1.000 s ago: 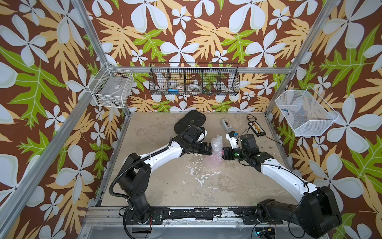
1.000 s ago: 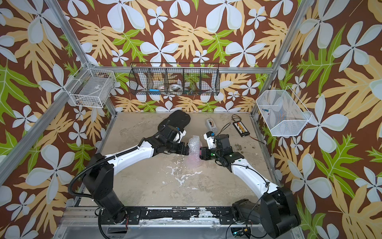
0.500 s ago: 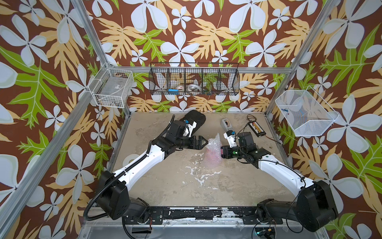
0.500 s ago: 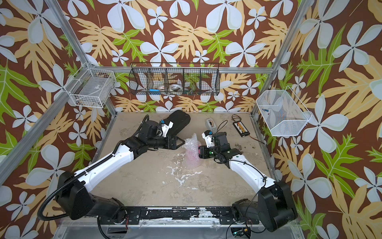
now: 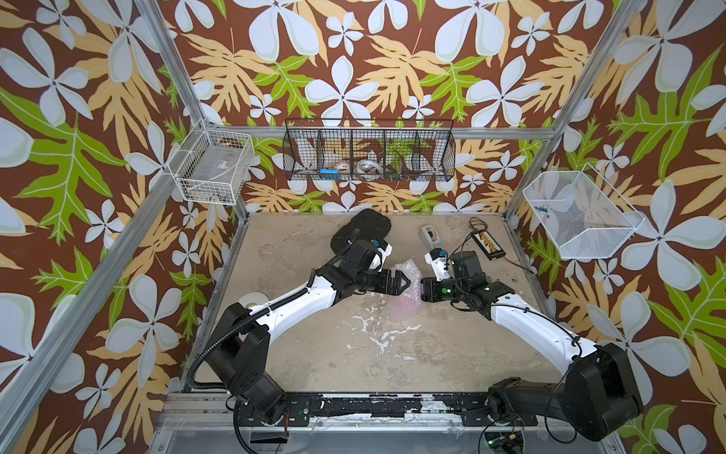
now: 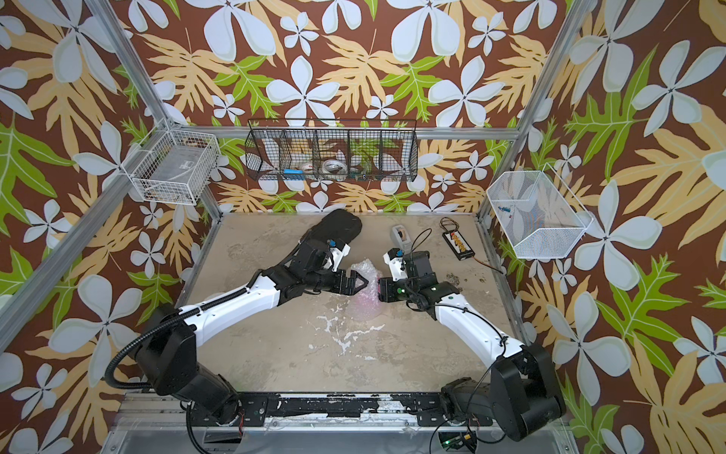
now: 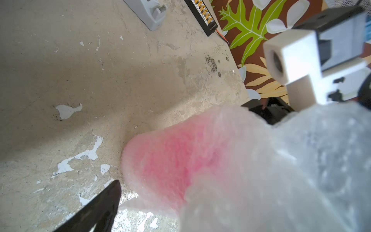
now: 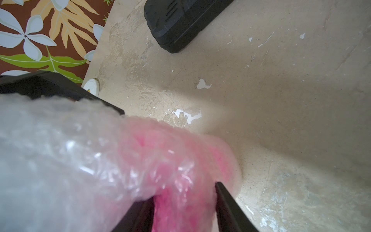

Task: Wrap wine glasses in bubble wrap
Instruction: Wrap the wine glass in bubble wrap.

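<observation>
The pink wine glass (image 5: 406, 304) (image 6: 365, 302) stands mid-table, swathed in bubble wrap (image 5: 404, 271) (image 6: 363, 269) that bunches up loosely over its upper end. My right gripper (image 5: 422, 289) (image 6: 379, 290) (image 8: 184, 192) is shut on the wrapped glass, its black fingers (image 8: 226, 200) pressing the plastic against the pink body (image 8: 176, 211). My left gripper (image 5: 406, 281) (image 6: 363, 282) is open on the opposite side of the bundle. In the left wrist view one finger (image 7: 100, 206) sits just clear of the pink bulge (image 7: 170, 158); bubble wrap (image 7: 301, 160) hides the other.
A black oval case (image 5: 361, 232) lies behind the left arm. A grey tape dispenser (image 5: 428, 236) and a black connector strip (image 5: 489, 245) with wires sit at the back right. A white tape roll (image 5: 251, 300) rests at the table's left edge. Wire baskets hang on the walls.
The left gripper drew back from the bundle toward the black case, then came forward again to the bundle's side. The right gripper kept its hold with little movement.
</observation>
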Available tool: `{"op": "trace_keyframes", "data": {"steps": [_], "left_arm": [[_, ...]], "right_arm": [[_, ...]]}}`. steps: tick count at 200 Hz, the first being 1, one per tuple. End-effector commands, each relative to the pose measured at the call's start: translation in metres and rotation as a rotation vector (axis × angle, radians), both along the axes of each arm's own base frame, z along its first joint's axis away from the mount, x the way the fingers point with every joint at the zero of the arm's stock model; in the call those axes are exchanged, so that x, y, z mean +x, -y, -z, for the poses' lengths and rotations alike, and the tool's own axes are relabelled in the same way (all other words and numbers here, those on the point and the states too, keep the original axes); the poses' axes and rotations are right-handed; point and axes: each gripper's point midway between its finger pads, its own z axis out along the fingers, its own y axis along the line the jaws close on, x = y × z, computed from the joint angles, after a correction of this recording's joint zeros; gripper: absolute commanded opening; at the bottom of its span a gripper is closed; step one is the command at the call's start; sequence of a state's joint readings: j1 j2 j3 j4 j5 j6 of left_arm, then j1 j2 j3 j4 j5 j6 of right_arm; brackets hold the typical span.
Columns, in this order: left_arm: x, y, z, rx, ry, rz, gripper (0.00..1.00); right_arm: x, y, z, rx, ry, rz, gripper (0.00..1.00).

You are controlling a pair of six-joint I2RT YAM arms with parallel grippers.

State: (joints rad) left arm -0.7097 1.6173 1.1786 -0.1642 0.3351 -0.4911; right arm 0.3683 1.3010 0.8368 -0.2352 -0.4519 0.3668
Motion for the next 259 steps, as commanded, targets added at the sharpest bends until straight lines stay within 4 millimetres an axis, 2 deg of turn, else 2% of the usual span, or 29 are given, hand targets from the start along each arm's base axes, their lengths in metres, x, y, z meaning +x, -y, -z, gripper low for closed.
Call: {"op": "trace_keyframes", "data": {"steps": [1, 36, 61, 97, 132, 148, 167, 200, 216, 238, 259], "left_arm": [[0.008, -0.011, 0.024, 0.109, -0.001, -0.055, 0.90], [0.008, -0.022, 0.057, 0.226, -0.028, -0.088, 0.77], [0.008, -0.027, 0.074, 0.294, -0.052, -0.094, 0.68], [0.013, -0.033, 0.078, 0.376, -0.042, -0.096, 0.57], [0.013, -0.028, 0.077, 0.394, -0.031, -0.072, 0.52], [0.011, -0.026, 0.083, 0.424, -0.031, -0.056, 0.49], [0.010, -0.025, 0.086, 0.433, -0.034, -0.047, 0.46], [0.012, -0.026, 0.075, 0.427, -0.001, -0.044, 0.47], [0.010, -0.021, 0.060, 0.391, 0.025, -0.023, 0.53], [0.011, -0.015, 0.031, 0.310, 0.051, -0.010, 0.73], [0.013, -0.018, 0.004, 0.193, 0.029, -0.008, 0.82]], "right_arm": [[-0.010, 0.012, 0.017, -0.074, -0.056, 0.020, 0.50], [-0.007, 0.007, 0.005, -0.047, -0.034, 0.011, 0.51], [-0.002, 0.003, -0.016, -0.022, 0.007, -0.002, 0.53], [0.001, 0.000, -0.053, -0.002, 0.073, -0.018, 0.57], [0.005, 0.001, -0.061, -0.007, 0.091, -0.010, 0.57], [0.012, 0.001, -0.060, -0.011, 0.100, 0.007, 0.57], [0.022, 0.000, -0.046, -0.041, 0.073, 0.012, 0.55], [0.029, -0.001, -0.017, -0.098, 0.014, -0.003, 0.53], [0.025, -0.002, -0.005, -0.143, -0.012, -0.025, 0.51], [0.018, 0.000, 0.014, -0.226, -0.052, -0.043, 0.50], [0.013, 0.001, 0.024, -0.234, -0.080, -0.042, 0.49]]}}
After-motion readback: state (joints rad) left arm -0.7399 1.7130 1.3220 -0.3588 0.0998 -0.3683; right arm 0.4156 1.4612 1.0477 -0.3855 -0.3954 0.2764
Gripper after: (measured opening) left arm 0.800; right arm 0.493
